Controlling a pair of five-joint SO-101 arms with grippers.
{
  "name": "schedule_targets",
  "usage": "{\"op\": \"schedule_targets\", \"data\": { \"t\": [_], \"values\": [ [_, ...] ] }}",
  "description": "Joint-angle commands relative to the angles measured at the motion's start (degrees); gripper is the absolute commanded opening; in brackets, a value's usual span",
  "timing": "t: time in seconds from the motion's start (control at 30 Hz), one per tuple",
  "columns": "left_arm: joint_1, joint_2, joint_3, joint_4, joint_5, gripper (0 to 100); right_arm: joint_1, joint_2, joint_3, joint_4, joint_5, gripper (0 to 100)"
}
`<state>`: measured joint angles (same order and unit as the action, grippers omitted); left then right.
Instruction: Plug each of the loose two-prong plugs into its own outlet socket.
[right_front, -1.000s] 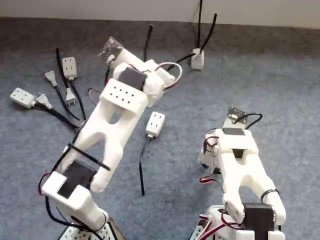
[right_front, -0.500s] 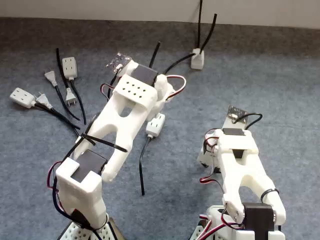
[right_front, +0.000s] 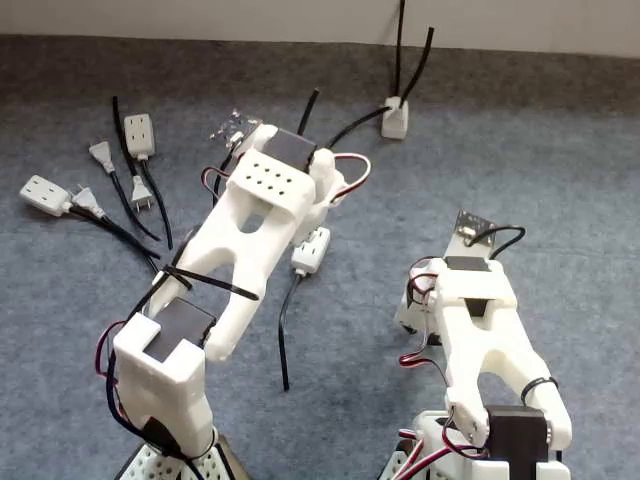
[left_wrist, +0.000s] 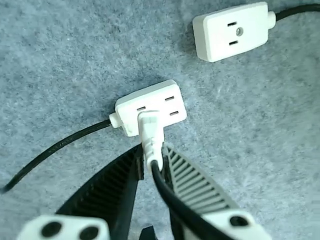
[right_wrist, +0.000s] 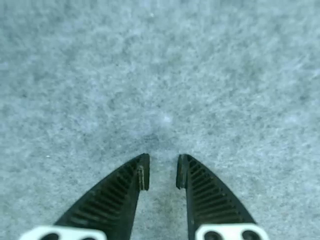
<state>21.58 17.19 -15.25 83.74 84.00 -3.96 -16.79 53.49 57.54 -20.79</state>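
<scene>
Left claw (left_wrist: 153, 159) moved plug (left_wrist: 148, 127) against outlet socket (left_wrist: 170, 102).

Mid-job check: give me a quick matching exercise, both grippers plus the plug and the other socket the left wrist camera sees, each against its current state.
Things:
1. left gripper
2. right gripper
3. white plug
4. spare socket

States:
A. lies free on the carpet, slots empty
B. over bare carpet, fingers slightly apart, holding nothing
C. shut on the white plug
D. nose against the face of the near socket block

Pairs: 1-C, 2-B, 3-D, 4-A
</scene>
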Motion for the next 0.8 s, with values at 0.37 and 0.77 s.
{"op": "schedule_targets", "data": {
  "t": [0.37, 0.77],
  "values": [
    [0.7, 3.6, -0.3, -8.2, 5.5, 1, 0.4, -0.2, 0.0, -1.0, -0.3, 10.1],
    [0.7, 3.9, -0.7, -8.2, 5.5, 1, 0.4, -0.2, 0.0, -1.0, -0.2, 10.1]
  ]
}}
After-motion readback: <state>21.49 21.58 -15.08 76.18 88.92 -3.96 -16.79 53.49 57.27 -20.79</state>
